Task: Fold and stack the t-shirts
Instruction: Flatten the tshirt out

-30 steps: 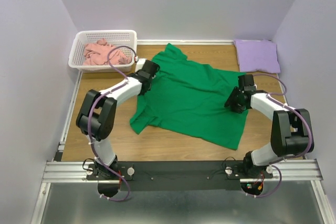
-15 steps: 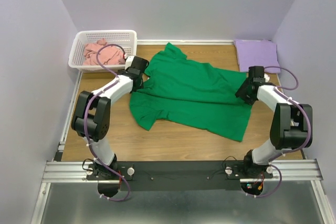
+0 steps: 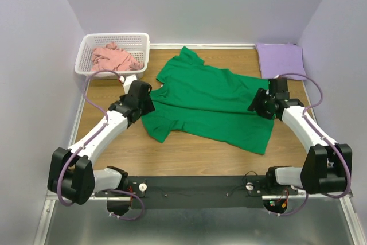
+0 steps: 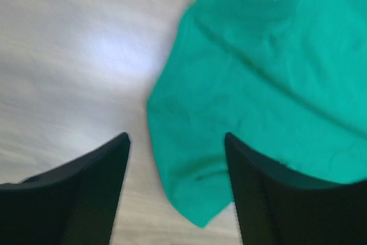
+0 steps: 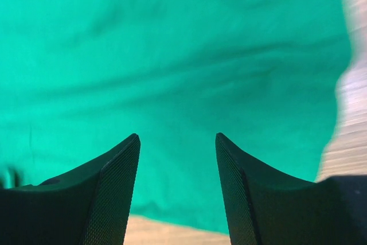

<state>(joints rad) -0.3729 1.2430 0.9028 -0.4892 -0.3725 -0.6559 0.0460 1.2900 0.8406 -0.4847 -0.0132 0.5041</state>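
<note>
1. A bright green cloth t-shirt [image 3: 209, 104] lies spread out and slightly rumpled across the middle of the wooden bench [image 3: 183, 154]. One sleeve points toward the near left.
2. The left fingers [image 4: 86, 193] stand apart with nothing between them. They hang over the edge of that near-left sleeve, part above green cloth and part above bare wood.
3. The right fingers [image 5: 109, 187] are also apart and clamp nothing. They are poised above the shirt's right side, close to its edge.
4. A lavender purple t-shirt [image 3: 280, 60], folded into a flat rectangle, sits in the far right corner of the bench, apart from the green shirt.
5. A salmon pink t-shirt [image 3: 114, 58] lies crumpled inside a white plastic lattice basket [image 3: 117, 36] at the far left corner.
6. Both wrist views are blurred, so the fine creases in the cloth are hard to read.
</note>
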